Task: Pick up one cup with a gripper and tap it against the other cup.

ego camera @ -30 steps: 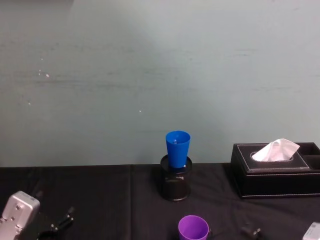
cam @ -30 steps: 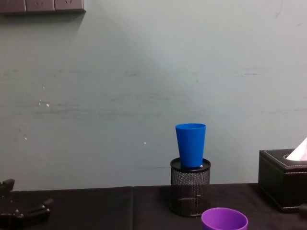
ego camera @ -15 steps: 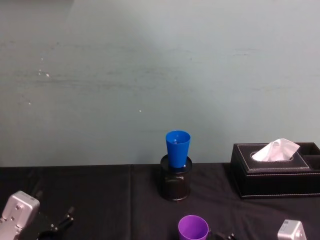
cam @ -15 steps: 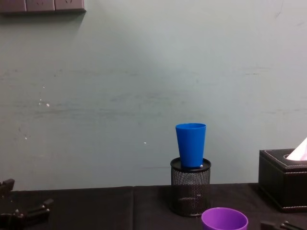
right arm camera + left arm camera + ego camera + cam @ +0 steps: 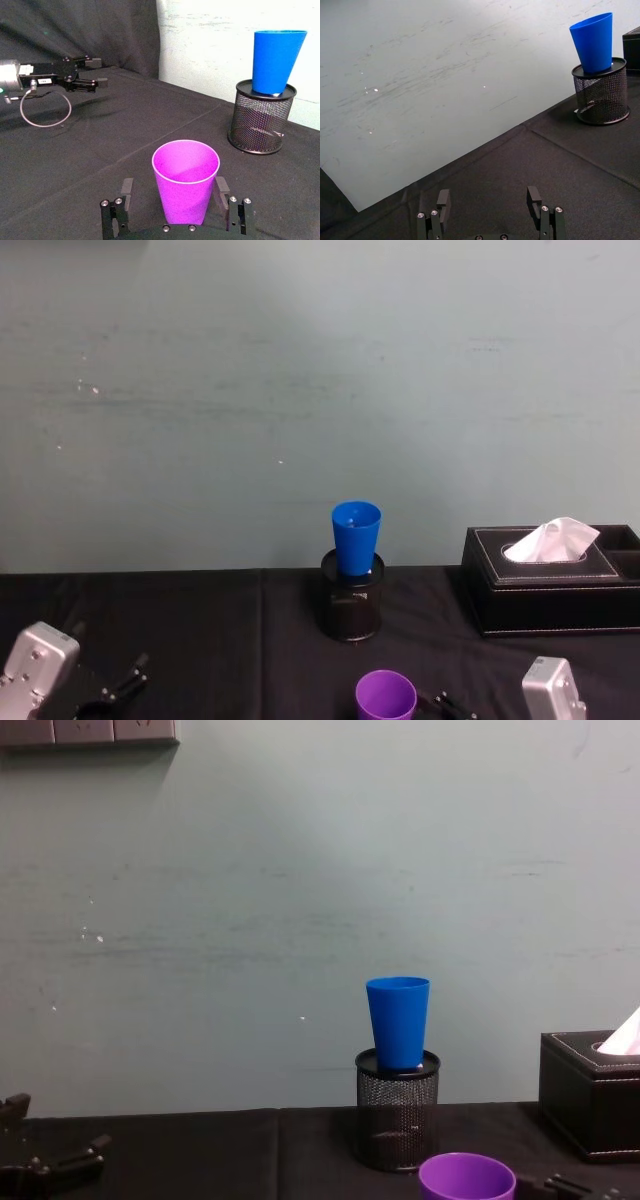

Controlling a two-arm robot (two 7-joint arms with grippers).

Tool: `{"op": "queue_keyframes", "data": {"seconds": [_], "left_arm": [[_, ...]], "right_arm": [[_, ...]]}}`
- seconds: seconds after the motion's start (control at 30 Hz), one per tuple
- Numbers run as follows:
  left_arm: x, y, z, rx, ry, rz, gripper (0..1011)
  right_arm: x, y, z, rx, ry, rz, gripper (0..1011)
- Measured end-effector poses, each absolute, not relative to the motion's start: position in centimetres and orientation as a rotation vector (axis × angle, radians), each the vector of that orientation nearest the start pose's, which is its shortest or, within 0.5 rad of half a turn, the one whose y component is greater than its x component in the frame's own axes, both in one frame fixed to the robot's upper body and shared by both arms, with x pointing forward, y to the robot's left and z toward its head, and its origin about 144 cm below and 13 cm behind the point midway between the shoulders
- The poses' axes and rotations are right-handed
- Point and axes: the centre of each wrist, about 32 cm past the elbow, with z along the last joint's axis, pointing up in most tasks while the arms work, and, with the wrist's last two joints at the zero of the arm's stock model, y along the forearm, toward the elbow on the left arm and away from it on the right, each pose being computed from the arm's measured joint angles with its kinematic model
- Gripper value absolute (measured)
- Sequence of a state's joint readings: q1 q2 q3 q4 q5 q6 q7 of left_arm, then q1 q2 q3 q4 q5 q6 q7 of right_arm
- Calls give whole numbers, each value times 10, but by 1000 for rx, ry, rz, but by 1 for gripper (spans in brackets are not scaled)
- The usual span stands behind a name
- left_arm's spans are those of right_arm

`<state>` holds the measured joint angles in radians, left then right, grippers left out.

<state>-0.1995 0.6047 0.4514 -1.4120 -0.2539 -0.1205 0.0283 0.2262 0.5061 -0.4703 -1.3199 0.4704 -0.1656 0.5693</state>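
The purple cup stands upright at the table's near edge, right of centre. My right gripper is open, one finger on each side of the purple cup, with small gaps showing. Its fingertips sit just right of the cup in the chest view. The blue cup rests upright on an upturned black mesh pen holder farther back at centre, also seen as the blue cup. My left gripper stays open and empty, low at the table's left.
A black tissue box with a white tissue stands at the back right. Black cloth covers the table, with a pale wall behind. The left arm lies low to the left of the purple cup.
My right gripper has slid left along the table's near edge, and its fingers now stand on both sides of the purple cup. Cups and left gripper have not moved.
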Motion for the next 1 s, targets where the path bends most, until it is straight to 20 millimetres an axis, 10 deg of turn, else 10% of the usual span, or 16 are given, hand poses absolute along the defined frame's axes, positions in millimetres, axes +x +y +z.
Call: {"op": "queue_keyframes", "data": {"seconds": [1.0], "left_arm": [[489,310,1140,305,-285,1248,1000]], "right_arm": [[522,-270,1108,-100,-56,-720,1003]]}}
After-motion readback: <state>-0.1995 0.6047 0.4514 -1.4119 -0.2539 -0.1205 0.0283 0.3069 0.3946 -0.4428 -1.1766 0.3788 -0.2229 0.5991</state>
